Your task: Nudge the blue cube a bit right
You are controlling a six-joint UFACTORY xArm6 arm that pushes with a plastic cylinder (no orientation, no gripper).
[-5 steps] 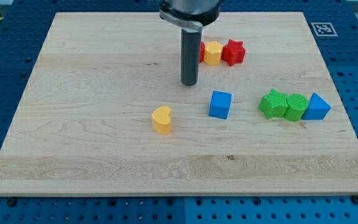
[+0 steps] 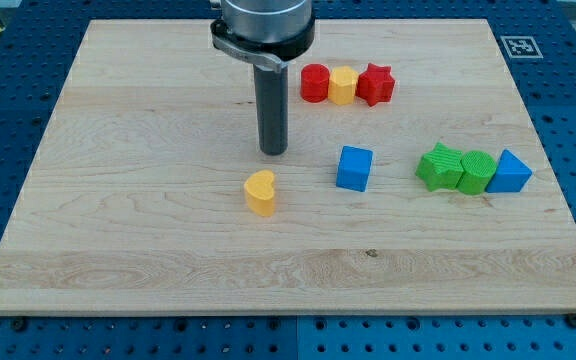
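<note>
**A:** Where is your rod sitting, and where is the block you are after?

**B:** You are looking at my tip (image 2: 273, 152) resting on the wooden surface (image 2: 118, 230), to the view's left of the blue cube (image 2: 354, 168) and slightly toward the view's top from it. A clear gap is lying between them; nothing is touching. The blue cube is sitting near the middle of the surface, a little to the view's right.

**A:** What is lying closest to the rod?

**B:** The yellow heart-shaped block (image 2: 260, 192) is sitting just below my tip, toward the view's bottom, near it but apart.

**A:** And the others?

**B:** Toward the view's top you are seeing a row of three touching blocks: a red cylinder (image 2: 314, 82), a yellow hexagonal block (image 2: 342, 85) and a red star (image 2: 375, 84). At the view's right, another touching row is lying well apart from the blue cube: a green star-like block (image 2: 438, 166), a green rounded block (image 2: 476, 172) and a blue triangular block (image 2: 509, 172).

**A:** Are the jaws clenched or released?

**B:** You are working an arm that is carrying no jaws, only the straight dark rod.
</note>
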